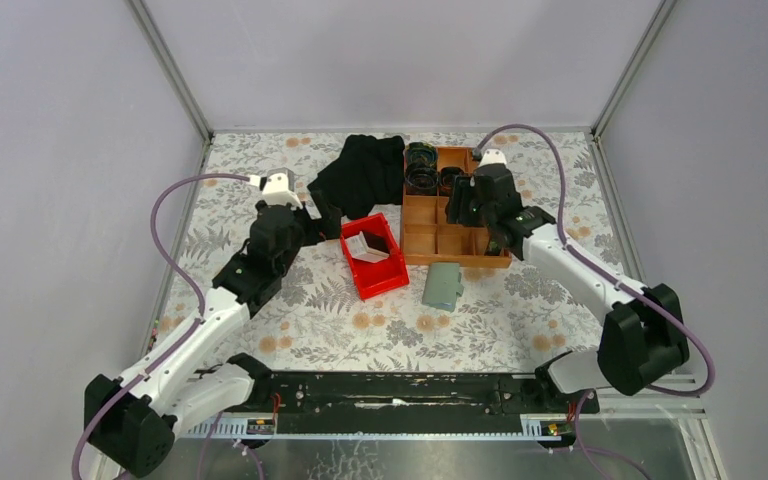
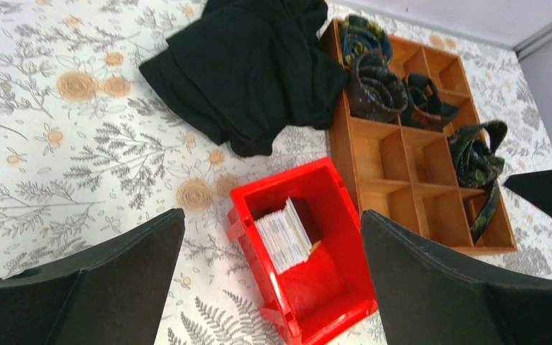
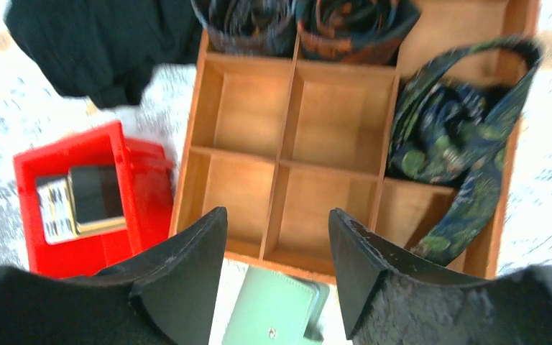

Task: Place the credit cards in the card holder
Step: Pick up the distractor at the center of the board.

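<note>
- Floral counter (image 1: 380, 320), pale walls.
- Stacked inside the red bin (image 2: 330, 287): the credit cards (image 2: 284, 235).
- Closed, just beside the wooden tray (image 3: 285, 164), lies the card holder (image 3: 273, 316).
- Above the bin hangs the left pincer (image 2: 272, 215), gaping wide; the right pincer (image 3: 277, 213) is wide and empty above the tray.

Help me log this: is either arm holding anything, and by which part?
Nothing is held. The left gripper and right gripper are open and empty; the credit cards lie in the red bin, the card holder untouched.
</note>
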{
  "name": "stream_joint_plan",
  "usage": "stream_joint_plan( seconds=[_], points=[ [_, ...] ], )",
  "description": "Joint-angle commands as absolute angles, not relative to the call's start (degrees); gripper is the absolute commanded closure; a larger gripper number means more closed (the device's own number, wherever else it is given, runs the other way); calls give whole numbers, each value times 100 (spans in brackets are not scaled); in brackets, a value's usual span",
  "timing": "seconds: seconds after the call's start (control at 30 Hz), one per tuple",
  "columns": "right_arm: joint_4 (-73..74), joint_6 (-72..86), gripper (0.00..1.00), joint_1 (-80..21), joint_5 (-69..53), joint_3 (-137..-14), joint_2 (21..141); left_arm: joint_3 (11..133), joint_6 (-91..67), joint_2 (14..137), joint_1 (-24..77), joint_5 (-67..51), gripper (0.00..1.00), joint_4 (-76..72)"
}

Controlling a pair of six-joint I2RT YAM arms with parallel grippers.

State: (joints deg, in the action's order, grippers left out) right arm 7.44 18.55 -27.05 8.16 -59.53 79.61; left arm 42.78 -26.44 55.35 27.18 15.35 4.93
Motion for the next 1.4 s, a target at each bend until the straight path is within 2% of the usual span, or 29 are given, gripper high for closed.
stream_joint_plan(
  seconds=[0.0,0.37,0.77,1.0,1.13,1.37],
  points=[
    [1265,2163,39,-2865,362,-5997,8106,4306,-2788,5411,2956,1836,0,923],
    [1500,2318,41,-3278,491,-6373,9255,4222,-2963,5333,3168,1796,0,1093],
    [1784,2242,53,-3287,1058,-7119,10317,4253,-2950,5248,3200,1688,0,1122],
    [1944,2267,80,-3287,1521,-7415,10849,4267,-2854,5324,3197,1616,0,1037],
    [2074,2281,99,-3278,1858,-7519,11016,4311,-2807,5390,3200,1564,0,976],
    [2227,2457,100,-3141,2338,-7553,10950,4375,-2786,5516,3199,1538,0,891]
  ],
)
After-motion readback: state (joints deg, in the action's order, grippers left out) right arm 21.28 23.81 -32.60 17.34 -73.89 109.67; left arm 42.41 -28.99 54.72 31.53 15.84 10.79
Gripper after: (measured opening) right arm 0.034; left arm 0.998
